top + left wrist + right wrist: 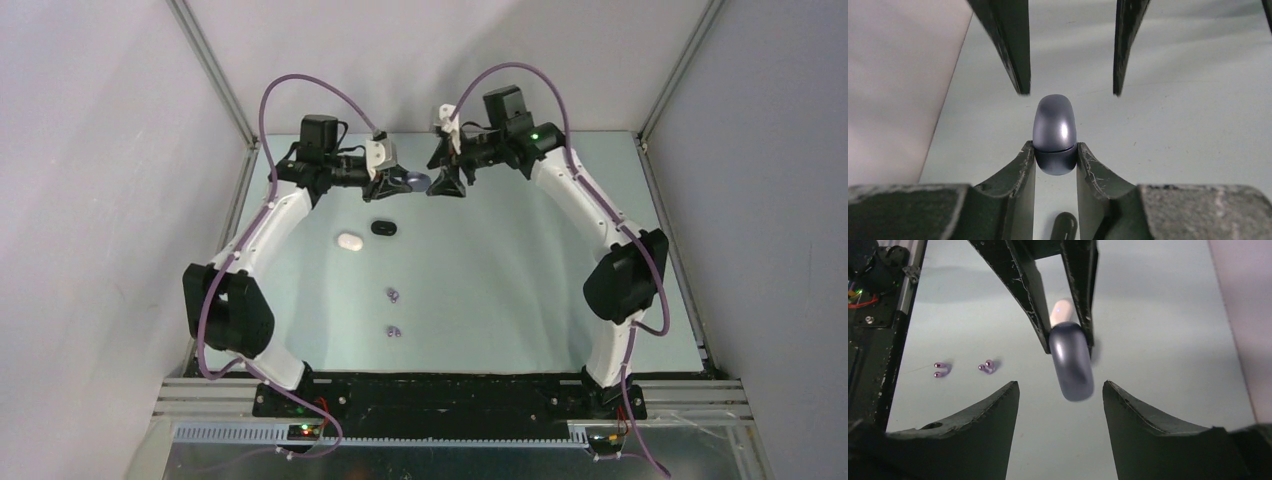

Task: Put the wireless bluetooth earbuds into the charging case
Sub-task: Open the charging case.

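A closed lavender-grey oval charging case (416,182) is held in the air at the back of the table. My left gripper (388,186) is shut on its lower end, which also shows in the left wrist view (1055,135). My right gripper (446,186) is open and faces the case, a finger on each side of its free end without touching it (1071,365). Two pairs of tiny lavender earbuds (393,295) (393,330) lie on the table mid-front. They also show in the right wrist view (986,366) (940,370).
A white oval case (349,241) and a black oval case (383,227) lie on the table below the left gripper. The black case (1064,227) shows under the left fingers. The enclosure's side walls and metal frame bound the table.
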